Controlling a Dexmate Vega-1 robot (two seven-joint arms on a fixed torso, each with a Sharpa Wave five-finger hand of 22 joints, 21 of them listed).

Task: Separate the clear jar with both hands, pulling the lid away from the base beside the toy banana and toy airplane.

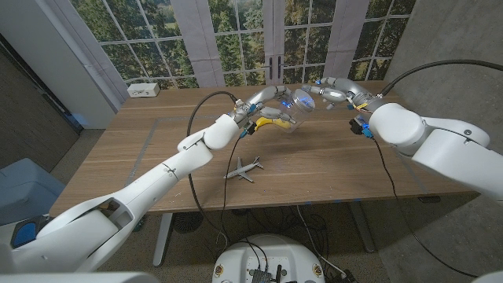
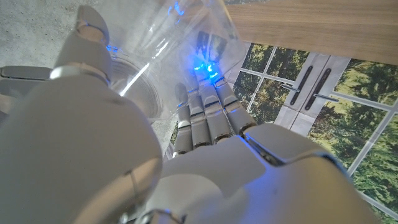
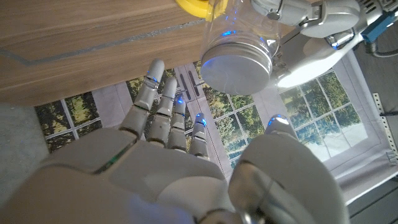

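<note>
My left hand grips the clear jar and holds it above the back middle of the wooden table, on its side. Its silver lid faces my right hand. The left wrist view has my left hand wrapped around the glass of the jar. In the right wrist view my right hand is open with fingers spread, a short gap from the lid. The lid sits on the jar. The yellow toy banana lies under the jar. The toy airplane sits nearer me.
A white power strip lies at the table's back left corner. Black cables run along both arms and over the table's front edge. Large windows stand behind the table. A blue-grey object stands off the left side.
</note>
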